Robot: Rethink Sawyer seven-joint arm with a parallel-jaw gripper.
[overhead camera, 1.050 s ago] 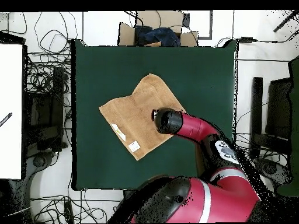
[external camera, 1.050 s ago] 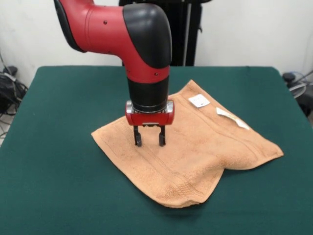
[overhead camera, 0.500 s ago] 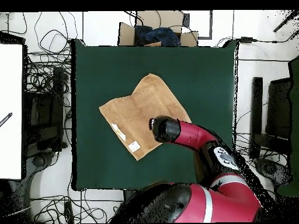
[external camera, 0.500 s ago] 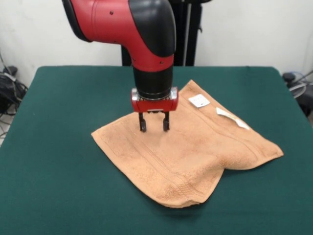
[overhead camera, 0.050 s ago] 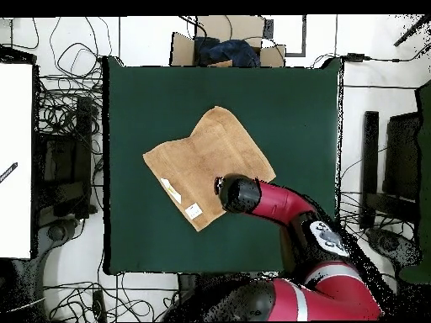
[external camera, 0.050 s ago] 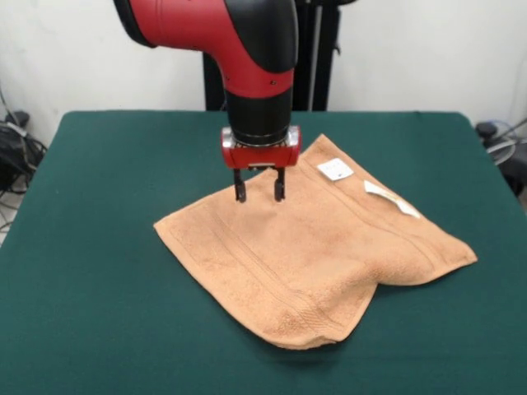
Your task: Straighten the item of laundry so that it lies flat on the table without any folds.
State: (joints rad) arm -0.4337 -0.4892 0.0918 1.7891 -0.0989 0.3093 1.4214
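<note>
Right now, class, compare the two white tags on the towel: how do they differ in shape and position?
In the front view, the first tag is a compact, squarish patch lying flat near the towel's far corner. The second tag is a long, narrow strip, set further along the same edge and looking slightly rumpled. Both are white, on the same edge, and clear of the open end effector.

Bare table point(external camera, 0.050 s ago: 99, 271) all round the towel point(external camera, 0.050 s ago: 329, 247); nothing stands there

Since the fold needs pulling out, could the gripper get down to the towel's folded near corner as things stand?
Probably yes: the open gripper hangs above the towel's far edge, and nothing stands between it and the folded corner.
</note>
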